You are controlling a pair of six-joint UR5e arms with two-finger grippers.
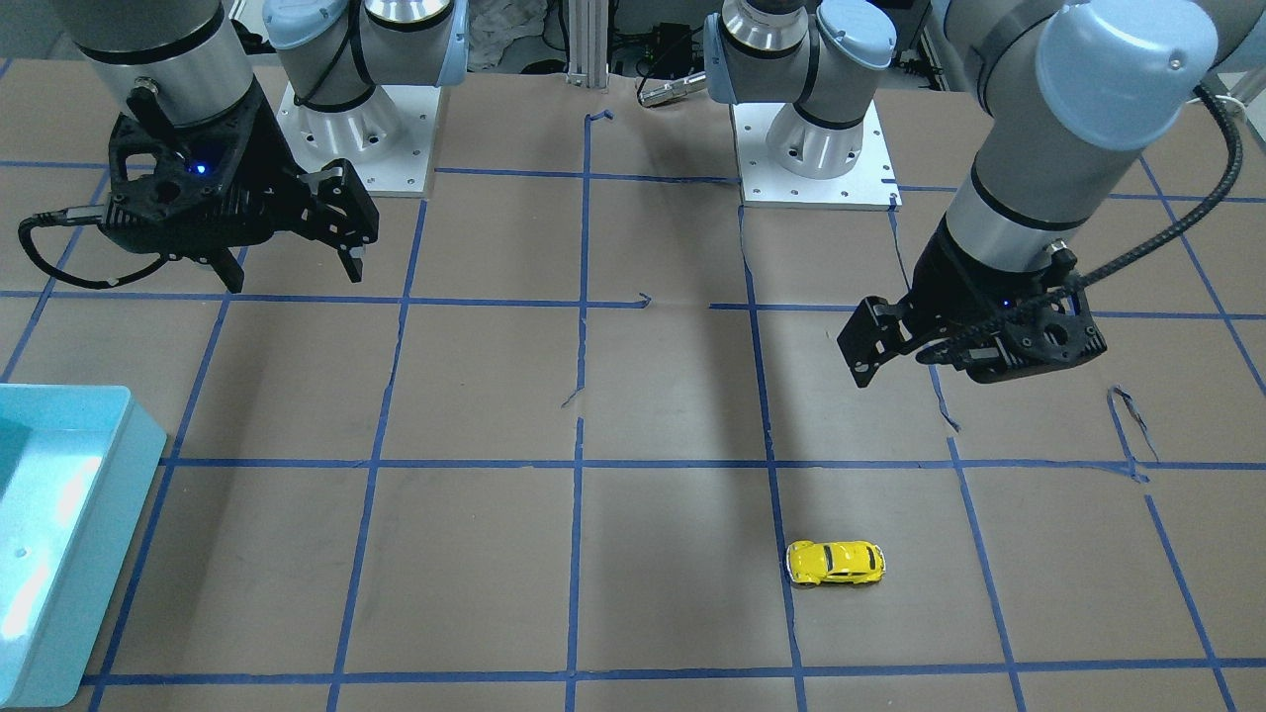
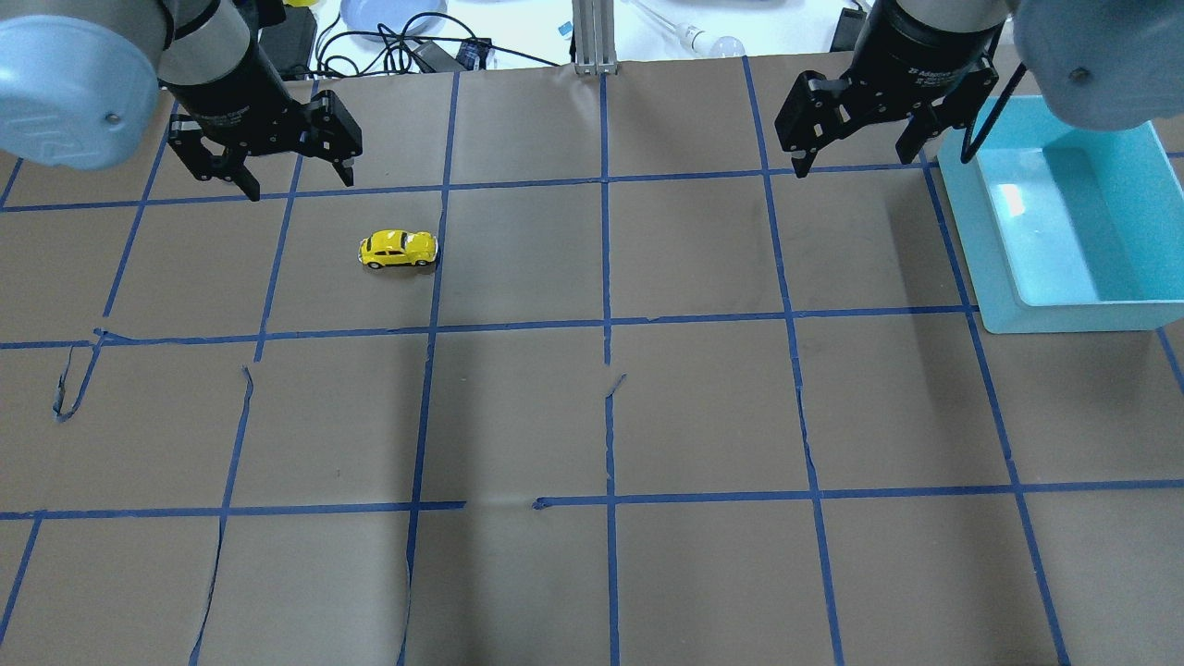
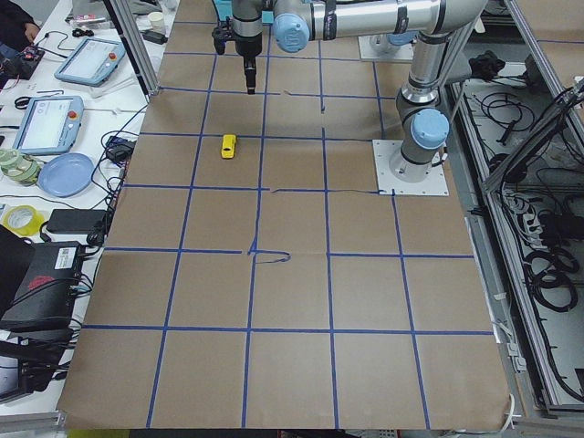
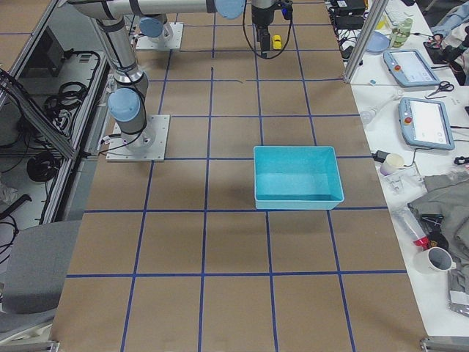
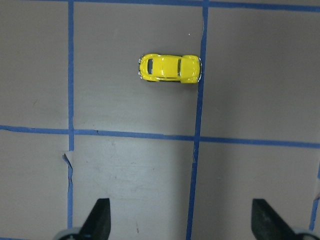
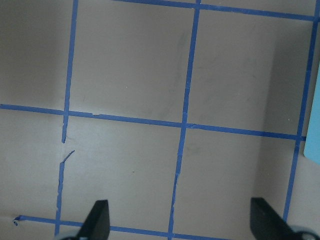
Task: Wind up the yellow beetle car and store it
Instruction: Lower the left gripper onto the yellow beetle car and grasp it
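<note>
The yellow beetle car [image 2: 398,249] stands on its wheels on the brown paper table, next to a blue tape line. It also shows in the front view [image 1: 836,564] and the left wrist view [image 5: 170,69]. My left gripper [image 2: 301,180] is open and empty, and hangs above the table a little behind and to the left of the car. Its fingertips [image 5: 100,217] frame the bottom of the left wrist view. My right gripper [image 2: 851,159] is open and empty, high above the table beside the teal bin [image 2: 1064,314].
The teal bin [image 1: 99,554] stands open at the table's right end, and nothing shows in it. Blue tape lines grid the brown paper, torn in places. Cables, tablets and tape rolls lie on the white bench beyond the far edge.
</note>
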